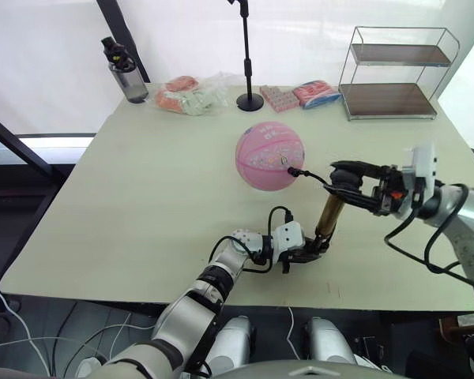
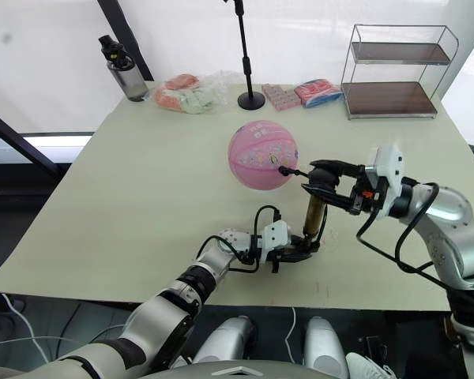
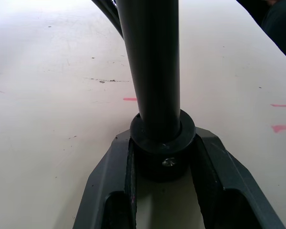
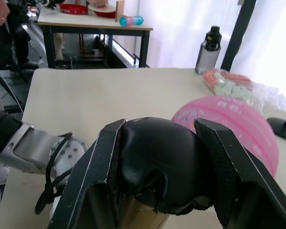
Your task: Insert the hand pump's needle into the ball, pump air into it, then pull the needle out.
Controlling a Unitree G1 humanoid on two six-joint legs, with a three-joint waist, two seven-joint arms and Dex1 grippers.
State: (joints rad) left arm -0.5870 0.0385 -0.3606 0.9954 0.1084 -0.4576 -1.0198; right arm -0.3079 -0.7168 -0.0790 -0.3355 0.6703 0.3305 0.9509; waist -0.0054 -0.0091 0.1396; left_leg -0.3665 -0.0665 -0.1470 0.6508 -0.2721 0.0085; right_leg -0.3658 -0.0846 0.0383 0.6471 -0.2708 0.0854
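Observation:
The pink ball (image 1: pixel 270 155) rests mid-table. To its right the hand pump (image 1: pixel 329 215) stands nearly upright, gold barrel leaning slightly. My left gripper (image 1: pixel 314 249) is shut on the pump's black bottom cap (image 3: pixel 162 143), which rests on the table. My right gripper (image 1: pixel 344 178) is shut on the black T-handle (image 4: pixel 162 162) at the top. A thin black hose (image 1: pixel 312 177) runs from the pump's lower end to the ball's right side, where the needle's black fitting (image 1: pixel 292 170) touches the surface; the silver pin itself is hidden.
Along the table's (image 1: pixel 142 205) far edge stand a water bottle (image 1: pixel 126 75), a plastic bag of packets (image 1: pixel 193 95), a black stand (image 1: pixel 249 99), pink packets (image 1: pixel 300 95) and a wire shelf (image 1: pixel 395 75).

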